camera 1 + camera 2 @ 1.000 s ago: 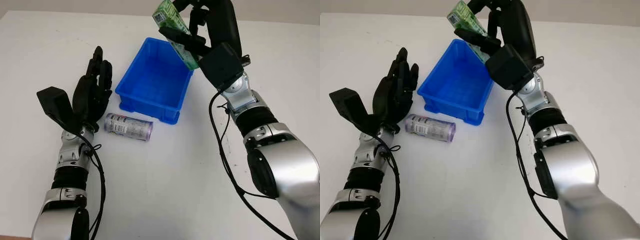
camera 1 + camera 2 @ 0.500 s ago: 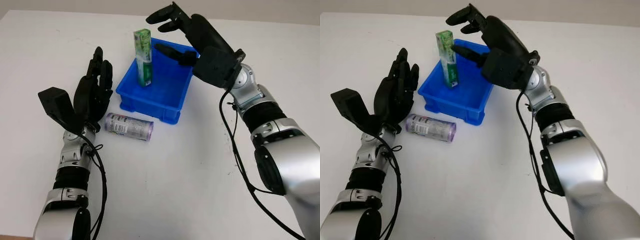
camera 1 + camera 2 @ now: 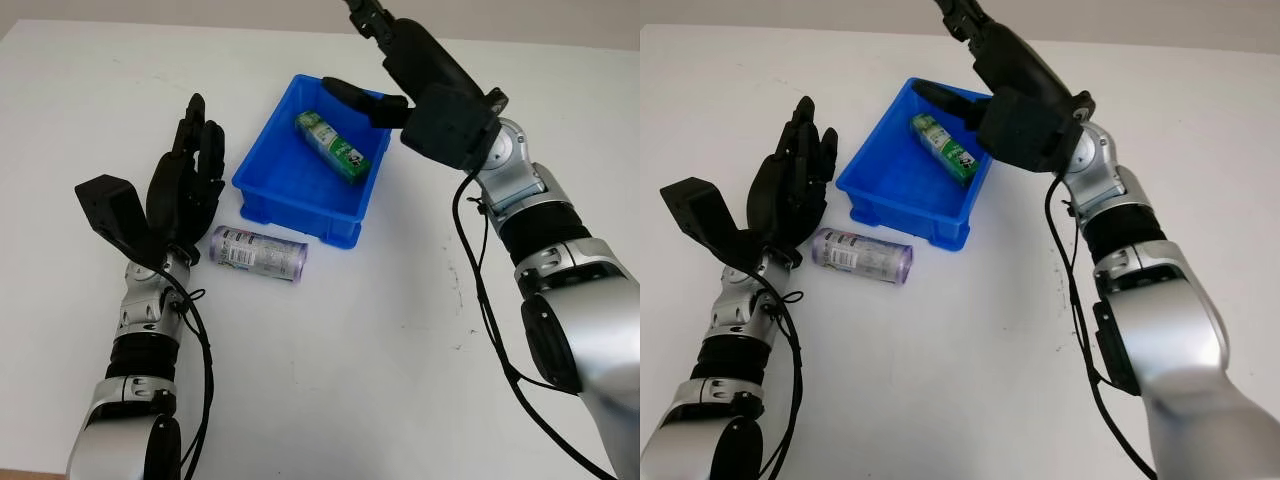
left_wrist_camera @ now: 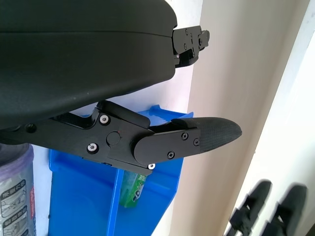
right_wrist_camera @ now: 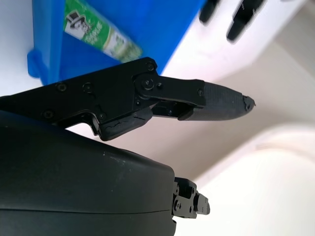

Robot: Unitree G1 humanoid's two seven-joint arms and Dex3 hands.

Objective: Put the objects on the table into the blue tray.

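1. The left hand [image 3: 185, 185] is open and holds nothing. It stands raised over the white table [image 3: 330, 360], at the left, with its fingertips pointing away from the robot.
2. Just right of that hand's wrist, a can [image 3: 258, 252] with a purple-grey label lies on its side on the table. It sits close in front of the tray's near wall, apart from it, and nothing touches it.
3. The blue tray [image 3: 262, 180] stands in the middle of the table, right of the left hand and beyond the can.
4. A green carton [image 3: 333, 145] lies on its side inside the tray, in the far right part, set at a slant across the floor. It is free of both hands. The right wrist view shows its green and white label [image 5: 96, 30] against the blue floor.
5. The right hand [image 3: 420, 75] is open and holds nothing. It hovers above the tray's far right corner, with one finger [image 3: 362, 100] reaching over the rim near the carton and the others raised toward the top edge of the head views.
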